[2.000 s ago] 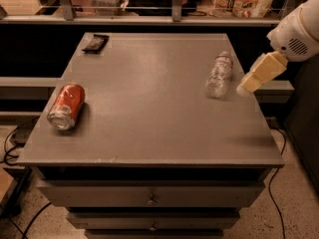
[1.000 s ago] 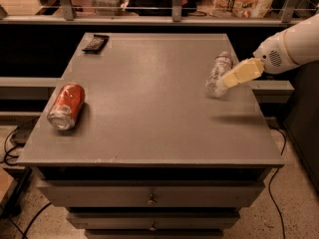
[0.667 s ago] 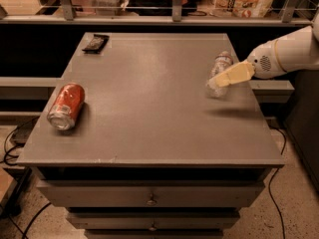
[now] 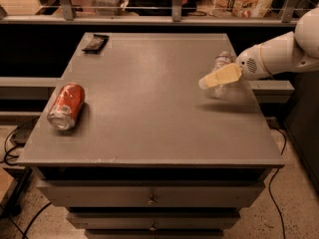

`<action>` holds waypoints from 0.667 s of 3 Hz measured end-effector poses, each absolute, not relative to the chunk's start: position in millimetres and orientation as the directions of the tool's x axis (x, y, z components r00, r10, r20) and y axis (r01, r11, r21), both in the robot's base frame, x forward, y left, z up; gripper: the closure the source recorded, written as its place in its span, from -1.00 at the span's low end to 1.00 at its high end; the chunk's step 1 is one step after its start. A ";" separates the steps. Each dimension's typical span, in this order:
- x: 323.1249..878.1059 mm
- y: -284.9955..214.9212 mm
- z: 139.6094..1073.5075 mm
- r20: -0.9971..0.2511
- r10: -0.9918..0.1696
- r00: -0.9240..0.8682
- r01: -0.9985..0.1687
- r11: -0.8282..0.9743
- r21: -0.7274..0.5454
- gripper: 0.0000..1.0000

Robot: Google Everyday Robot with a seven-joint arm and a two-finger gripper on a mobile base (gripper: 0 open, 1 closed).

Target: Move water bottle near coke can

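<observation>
Three loose things on the counter [image 4: 149,123]: a water bottle [image 4: 223,62], a coke can [image 4: 66,106] and a small flat black object [image 4: 95,43]. The gripper [image 4: 207,80] sits low over the counter at the end of the white arm [image 4: 279,54], which reaches in from the side. It crosses directly in front of the bottle's middle, so the bottle shows just behind and partly around it. Touching or a hair apart, cannot tell. Whether the gripper is apart or together, cannot tell either, but it is not clamped on the bottle. The bottle's white cap shows above the gripper; it looks upright or nearly so, not certain. The can lies on its side well apart from the gripper, clear across the counter near the opposite edge. The black object is far from the gripper too, at the far corner on the can's side. Handling judgement: the bottle is thin crinkled plastic, likely light, and its walls will give under a squeeze. It is smooth enough to slip and easy to tip if nudged near the cap. Best hold looks to be around the mid-body at the label band, firm but not crushing. Bottle not yet near the can; the whole carry across remains.
</observation>
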State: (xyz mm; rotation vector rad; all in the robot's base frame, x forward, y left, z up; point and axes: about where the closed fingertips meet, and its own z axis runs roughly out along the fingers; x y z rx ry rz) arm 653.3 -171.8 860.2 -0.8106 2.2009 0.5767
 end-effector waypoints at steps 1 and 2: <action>663.1 -156.8 846.2 -0.712 -0.415 -0.567 -0.699 0.699 0.150 -0.94; 667.6 -148.7 838.4 -0.686 -0.448 -0.574 -0.707 0.694 0.138 -0.47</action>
